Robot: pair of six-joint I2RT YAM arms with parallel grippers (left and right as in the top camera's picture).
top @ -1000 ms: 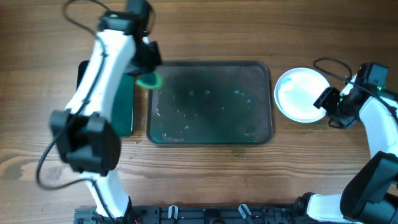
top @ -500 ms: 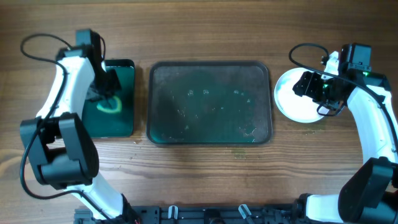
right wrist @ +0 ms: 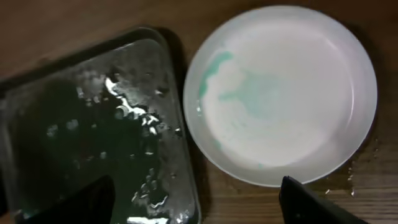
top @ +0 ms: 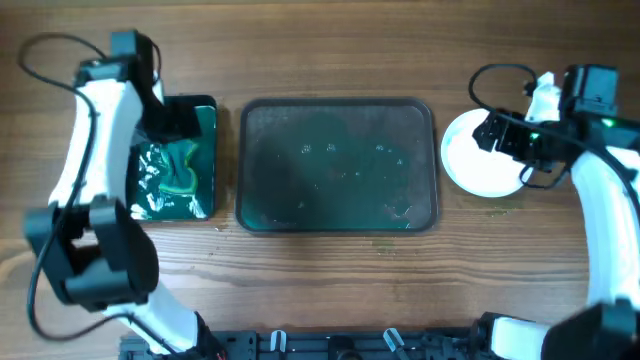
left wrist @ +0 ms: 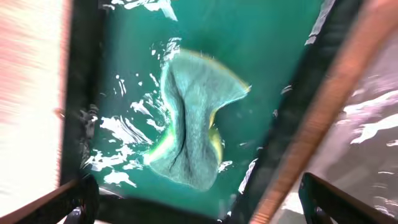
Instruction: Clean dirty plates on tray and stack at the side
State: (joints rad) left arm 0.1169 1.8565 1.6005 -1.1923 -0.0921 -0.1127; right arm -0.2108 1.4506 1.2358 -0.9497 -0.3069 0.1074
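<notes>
The dark grey tray (top: 338,102) lies mid-table and holds only water drops and green traces; its right end shows in the right wrist view (right wrist: 93,124). A white plate (top: 478,160) rests on the wood just right of it, with faint teal smears on its left half (right wrist: 280,93). My right gripper (top: 490,132) hovers open over the plate's upper edge, its gap (right wrist: 196,211) spanning the tray rim and plate edge, empty. My left gripper (top: 170,126) hangs open above a green scrub pad (left wrist: 193,124) without touching it; nothing is between the jaws (left wrist: 199,211).
A smaller black tray (top: 208,100) left of the grey one holds green liquid (left wrist: 261,43), and the scrub pad (top: 180,172) lies in it. Black cables loop behind both arms near the table's back edge. A dark rail runs along the front edge.
The left arm swung from the grey tray's left end to the small black tray and opened, dropping the scrub pad into the liquid. The right gripper shifted left over the plate and widened.
</notes>
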